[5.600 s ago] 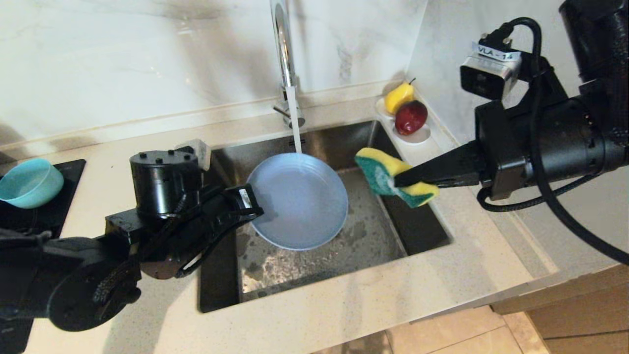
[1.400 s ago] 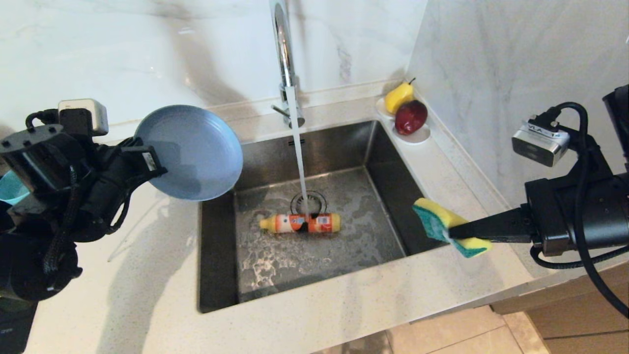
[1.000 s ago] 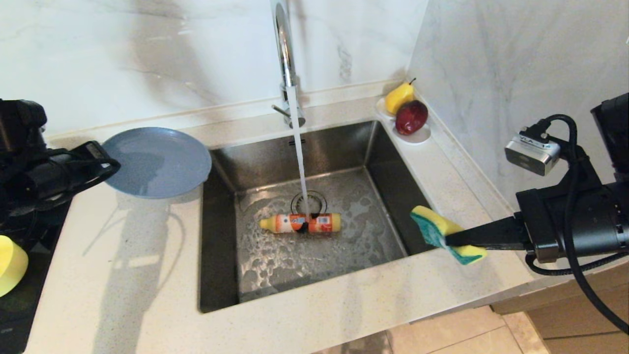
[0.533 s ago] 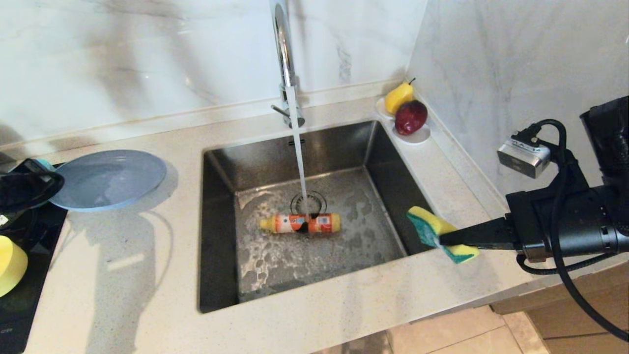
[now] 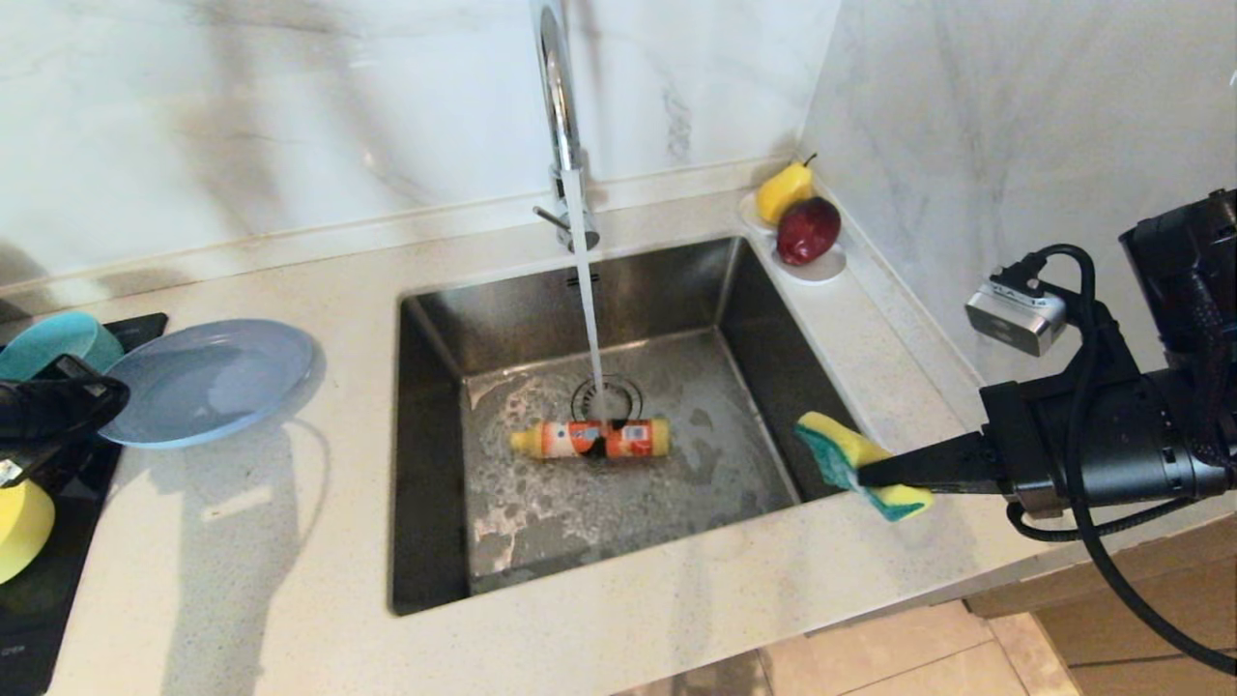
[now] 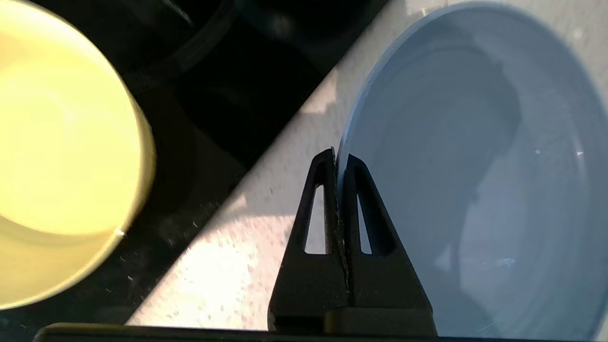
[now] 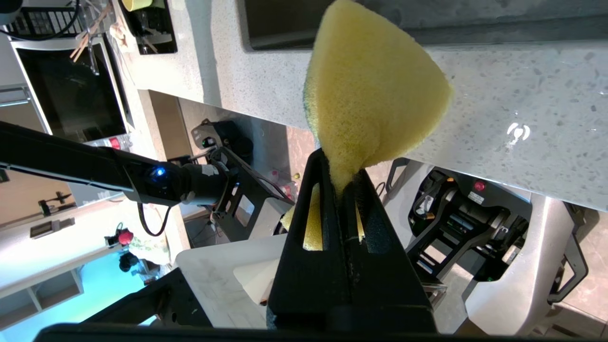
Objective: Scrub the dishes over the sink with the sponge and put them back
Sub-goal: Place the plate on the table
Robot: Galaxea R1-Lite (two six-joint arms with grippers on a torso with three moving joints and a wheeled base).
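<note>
Two grippers are busy: the left gripper (image 6: 338,159) pinches the wide, hard, slippery grey-blue plate (image 5: 208,380) by its thin rim at 9 o'clock on the counter (image 5: 290,541); the right gripper (image 7: 341,166) squeezes the soft yellow sponge (image 5: 860,464) at 3 o'clock.

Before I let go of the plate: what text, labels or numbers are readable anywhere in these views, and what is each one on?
"VLA - 14": on the white tag on top of the right wrist camera; clear earlier, hardly readable now.
Detergent bottle lying in the sink: its orange label carries print, too small to read.
Plate, sponge, both bowls: no text.
</note>
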